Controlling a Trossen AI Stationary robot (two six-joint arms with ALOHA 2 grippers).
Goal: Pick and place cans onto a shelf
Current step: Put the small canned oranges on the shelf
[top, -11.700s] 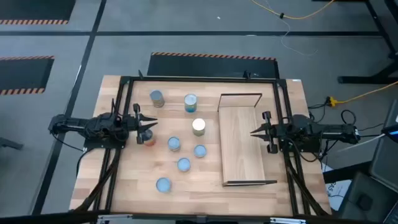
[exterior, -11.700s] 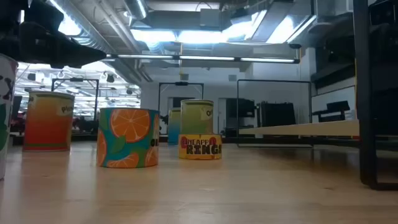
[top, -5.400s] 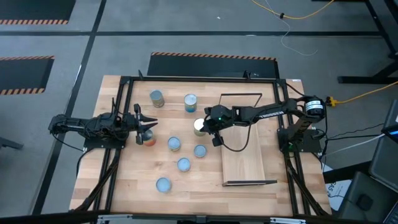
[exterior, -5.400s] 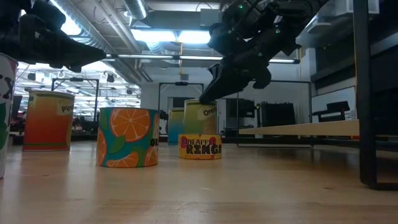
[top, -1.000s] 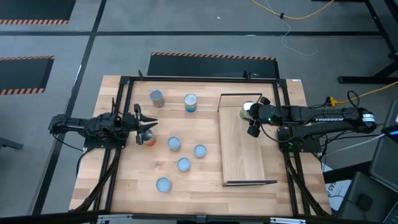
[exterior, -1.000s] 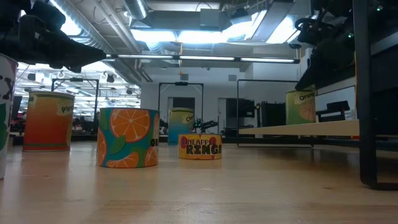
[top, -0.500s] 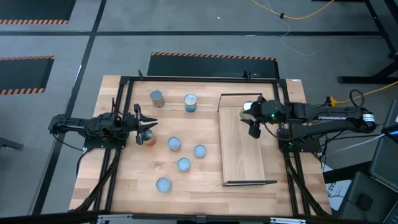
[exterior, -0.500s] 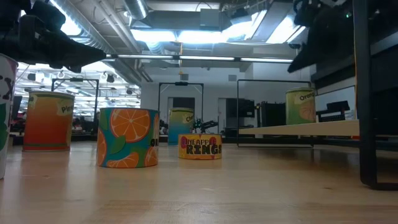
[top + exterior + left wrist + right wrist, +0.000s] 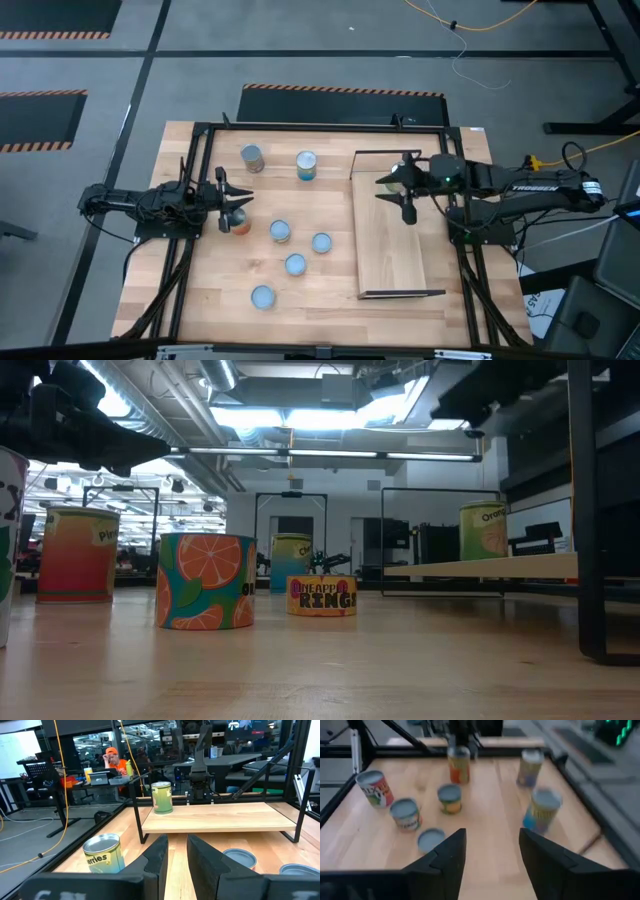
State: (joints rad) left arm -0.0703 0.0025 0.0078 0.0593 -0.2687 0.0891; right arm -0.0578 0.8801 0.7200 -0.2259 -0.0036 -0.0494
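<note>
Can (image 9: pixel 484 530) stands upright at shelf's (image 9: pixel 390 240) far end; right tool (image 9: pixel 392 194) released above it.

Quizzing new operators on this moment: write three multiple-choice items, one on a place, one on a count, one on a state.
1. The can on the shelf stands: A) mid-board B) near one short end C) tipped over
2. Cans on the shelf: A) one B) none C) three
3. The right gripper has its jaws: A) shut on a can B) shut, empty C) open, empty

B: it stands upright by an end frame. A: it is alone on the board. C: the gap between the jaws is bare.
</note>
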